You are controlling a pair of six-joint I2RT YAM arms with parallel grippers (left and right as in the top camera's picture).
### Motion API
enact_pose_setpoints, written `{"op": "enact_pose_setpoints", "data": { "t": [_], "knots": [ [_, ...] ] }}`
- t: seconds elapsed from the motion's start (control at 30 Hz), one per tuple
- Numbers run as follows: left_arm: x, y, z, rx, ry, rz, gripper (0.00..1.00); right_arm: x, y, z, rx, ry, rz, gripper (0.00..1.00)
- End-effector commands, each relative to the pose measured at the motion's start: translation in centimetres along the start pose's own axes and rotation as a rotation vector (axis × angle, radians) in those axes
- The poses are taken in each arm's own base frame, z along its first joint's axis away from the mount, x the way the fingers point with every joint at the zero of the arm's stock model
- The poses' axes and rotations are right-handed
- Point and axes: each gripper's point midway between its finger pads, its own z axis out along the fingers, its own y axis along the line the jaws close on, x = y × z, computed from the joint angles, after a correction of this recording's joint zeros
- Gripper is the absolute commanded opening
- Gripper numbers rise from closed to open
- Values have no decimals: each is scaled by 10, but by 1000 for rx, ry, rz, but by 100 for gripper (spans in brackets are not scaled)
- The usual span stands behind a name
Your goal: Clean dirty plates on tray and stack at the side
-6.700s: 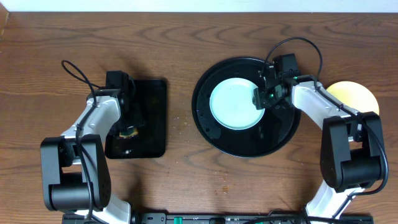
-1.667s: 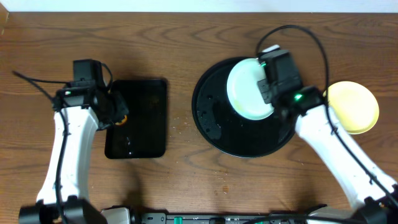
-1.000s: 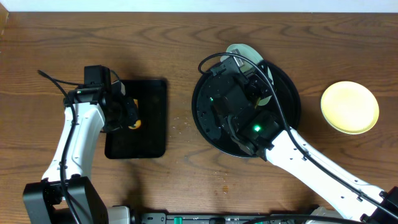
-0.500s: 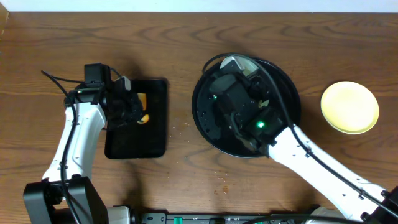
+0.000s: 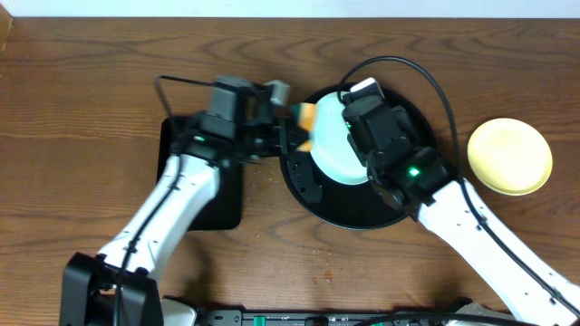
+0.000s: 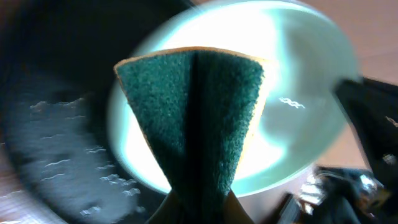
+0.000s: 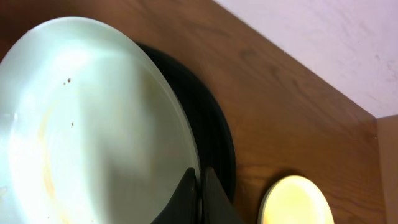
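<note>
My right gripper (image 7: 200, 190) is shut on the rim of a pale blue-white plate (image 7: 87, 124) and holds it tilted up over the round black tray (image 5: 399, 204). Faint brown smears and specks mark the plate's face. In my left gripper (image 5: 292, 125), which is shut, a folded green-and-yellow sponge (image 6: 193, 118) sits right in front of that plate (image 6: 298, 87); whether it touches I cannot tell. A pale yellow plate (image 5: 509, 156) lies on the table to the right of the tray.
A rectangular black tray (image 5: 195, 195) lies left of the round one, partly under my left arm. Small crumbs (image 5: 265, 181) dot the wood between the trays. The table's back edge runs along the top of the overhead view.
My left arm has swung right from the rectangular tray, carrying the sponge to the plate. My right arm has shifted and now shows the plate tilted towards the left.
</note>
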Motion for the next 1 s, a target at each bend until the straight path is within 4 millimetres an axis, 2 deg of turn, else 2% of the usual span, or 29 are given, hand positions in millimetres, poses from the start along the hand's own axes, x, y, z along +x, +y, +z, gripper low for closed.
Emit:
{"op": "enact_pose_setpoints", "data": {
  "t": [0.0,0.03,0.1,0.3,0.47,0.7,0.97],
  "knots": [
    [7,-41,8,92,18,-40,8,-13,-10,-17,-12,-60,72,1],
    [9,-51,13,115,19,-24,8,-15,-11,-22,-21,-74,80,1],
    [9,-59,16,135,15,-12,8,-18,-10,-29,-55,-92,89,1],
    [8,-60,17,141,13,-25,8,-22,-11,-38,-76,-119,105,1],
    [0,-45,20,78,-30,-24,8,-21,-5,-38,-112,-116,100,1],
    [-13,-25,11,30,-68,-56,8,-22,-5,-38,-111,-118,101,1],
    [6,-8,10,-29,3,-93,8,-26,-6,-39,-110,-134,111,1]
  ]
}}
